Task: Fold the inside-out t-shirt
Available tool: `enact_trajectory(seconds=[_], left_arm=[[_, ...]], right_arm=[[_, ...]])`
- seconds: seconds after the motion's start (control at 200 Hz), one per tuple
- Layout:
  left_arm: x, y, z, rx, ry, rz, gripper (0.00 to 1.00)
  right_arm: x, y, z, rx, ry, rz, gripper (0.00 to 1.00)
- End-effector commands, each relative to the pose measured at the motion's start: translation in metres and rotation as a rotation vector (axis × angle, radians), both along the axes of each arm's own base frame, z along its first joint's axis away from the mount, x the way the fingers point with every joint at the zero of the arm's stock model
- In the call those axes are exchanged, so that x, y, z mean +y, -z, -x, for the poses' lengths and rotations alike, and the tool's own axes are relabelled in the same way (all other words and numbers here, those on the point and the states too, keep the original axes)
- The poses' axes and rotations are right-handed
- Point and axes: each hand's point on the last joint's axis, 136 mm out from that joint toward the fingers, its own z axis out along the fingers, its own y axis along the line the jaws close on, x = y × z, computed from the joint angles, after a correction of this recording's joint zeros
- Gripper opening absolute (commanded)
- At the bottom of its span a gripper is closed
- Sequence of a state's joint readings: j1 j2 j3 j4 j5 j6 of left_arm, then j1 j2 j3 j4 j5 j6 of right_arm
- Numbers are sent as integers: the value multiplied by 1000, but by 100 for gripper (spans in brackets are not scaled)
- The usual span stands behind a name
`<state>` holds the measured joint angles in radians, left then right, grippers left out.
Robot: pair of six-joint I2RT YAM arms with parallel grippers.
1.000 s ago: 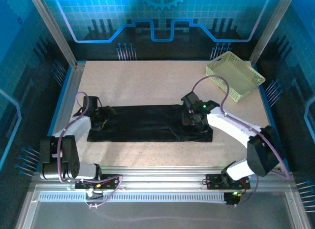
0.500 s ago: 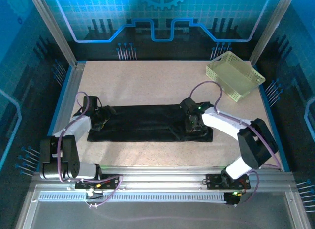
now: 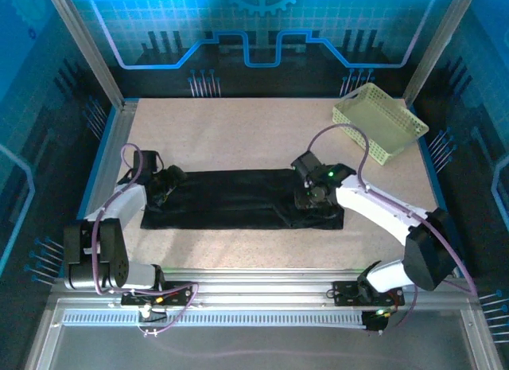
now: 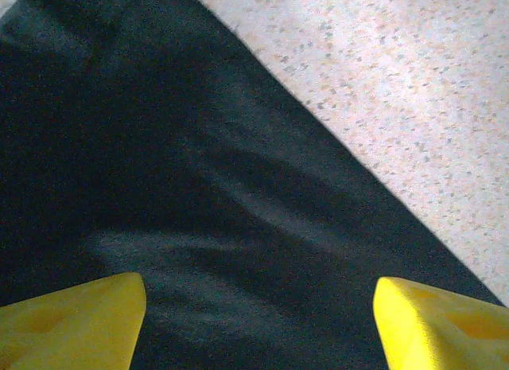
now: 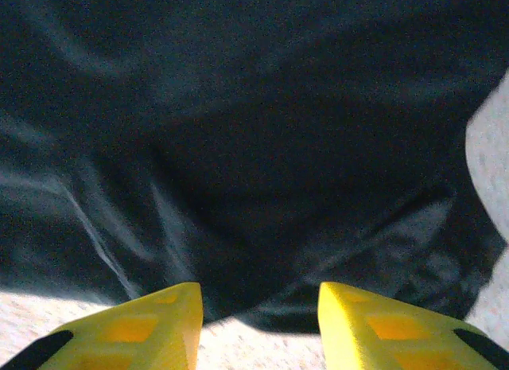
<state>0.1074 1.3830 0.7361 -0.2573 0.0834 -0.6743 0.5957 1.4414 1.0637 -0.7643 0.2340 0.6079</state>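
The inside-out t-shirt [image 3: 238, 199] lies as a long black strip across the middle of the table. My left gripper [image 3: 165, 183] hovers over its left end, yellow fingers [image 4: 71, 322] spread wide over the dark cloth [image 4: 199, 187], nothing between them. My right gripper [image 3: 310, 197] sits low over the strip's right part. In the right wrist view its fingers [image 5: 382, 326] stand apart, with bare table between them and the rumpled shirt edge [image 5: 262, 147] just ahead. No tag shows.
A pale yellow-green lattice basket [image 3: 380, 122] stands at the back right corner. The speckled tabletop [image 3: 238, 135] stretches behind the shirt, with a narrower band in front. Metal frame rails border the table on both sides.
The right gripper dipped toward the shirt's near edge, then rose slightly, its jaws narrowing and its elbow swinging right. The left gripper shifted slightly up and right.
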Motion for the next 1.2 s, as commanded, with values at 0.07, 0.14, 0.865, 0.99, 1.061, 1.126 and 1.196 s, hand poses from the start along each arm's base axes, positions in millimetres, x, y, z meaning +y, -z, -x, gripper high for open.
enact_trajectory(seconds=[0.07, 0.14, 0.865, 0.99, 1.061, 1.126, 1.196], left_arm=[[-9, -9, -15, -26, 24, 39, 76], [-7, -4, -16, -14, 22, 31, 76], [0, 7, -14, 21, 8, 51, 77], [0, -2, -7, -1, 20, 18, 78], [3, 0, -5, 1, 21, -7, 78], [3, 2, -7, 8, 28, -1, 78], [-3, 3, -11, 4, 43, 30, 78]], right_arm=[[17, 13, -63, 2, 35, -148, 46], [21, 25, -77, 33, 49, -180, 46], [-69, 39, -74, 46, 177, -86, 73], [-92, 41, -56, 57, 212, -41, 84], [-101, 48, -49, 76, 229, -41, 86], [-107, 54, -45, 92, 247, -40, 87], [-112, 58, -44, 106, 267, -34, 90]])
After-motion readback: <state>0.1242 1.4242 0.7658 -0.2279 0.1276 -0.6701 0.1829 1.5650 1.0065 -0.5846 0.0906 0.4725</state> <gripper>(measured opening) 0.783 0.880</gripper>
